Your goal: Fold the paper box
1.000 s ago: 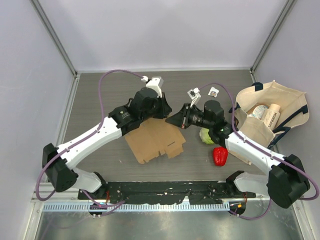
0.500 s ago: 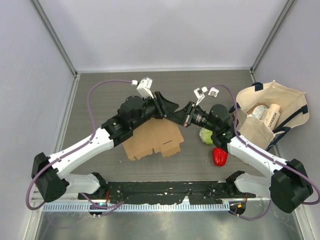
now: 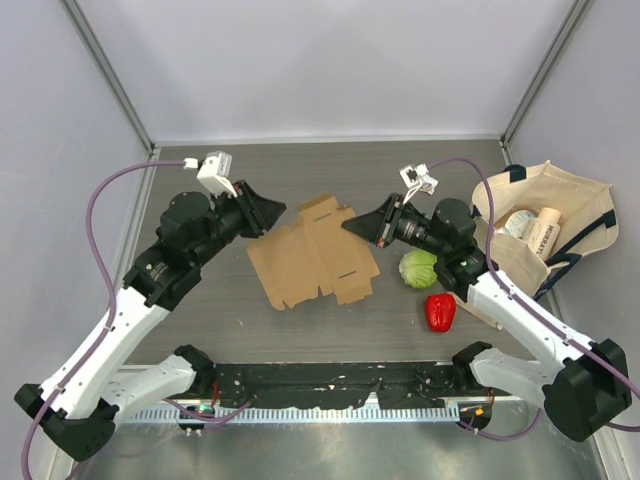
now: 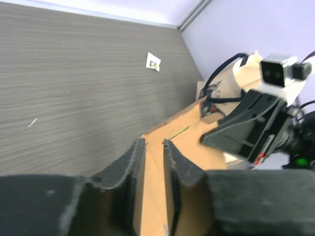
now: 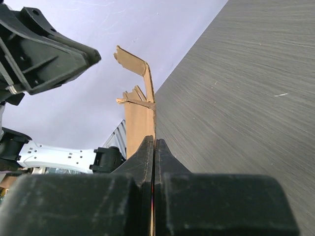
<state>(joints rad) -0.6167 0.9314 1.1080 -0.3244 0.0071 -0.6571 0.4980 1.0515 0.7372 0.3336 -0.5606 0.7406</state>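
Note:
The paper box (image 3: 315, 258) is a flat brown cardboard sheet with flaps, held up in the air over mid-table. My right gripper (image 3: 350, 228) is shut on its right edge. In the right wrist view the jaws (image 5: 154, 142) are pressed together on the thin cardboard (image 5: 139, 125), which runs away edge-on with a flap bent up. My left gripper (image 3: 280, 210) hovers at the sheet's far left corner with its jaws narrowly parted and nothing between them. In the left wrist view (image 4: 152, 145) the cardboard (image 4: 197, 142) lies beyond the fingertips, with the right gripper (image 4: 241, 132) behind it.
A green cabbage (image 3: 418, 268) and a red pepper (image 3: 440, 312) lie just right of the box. A cream tote bag (image 3: 585, 205) holding packets stands at the right wall. A small white scrap (image 4: 153, 61) lies on the far table.
The left arm has swung back to the left, off the box. The right gripper has drawn the sheet to the right and farther back, and it is now more spread out.

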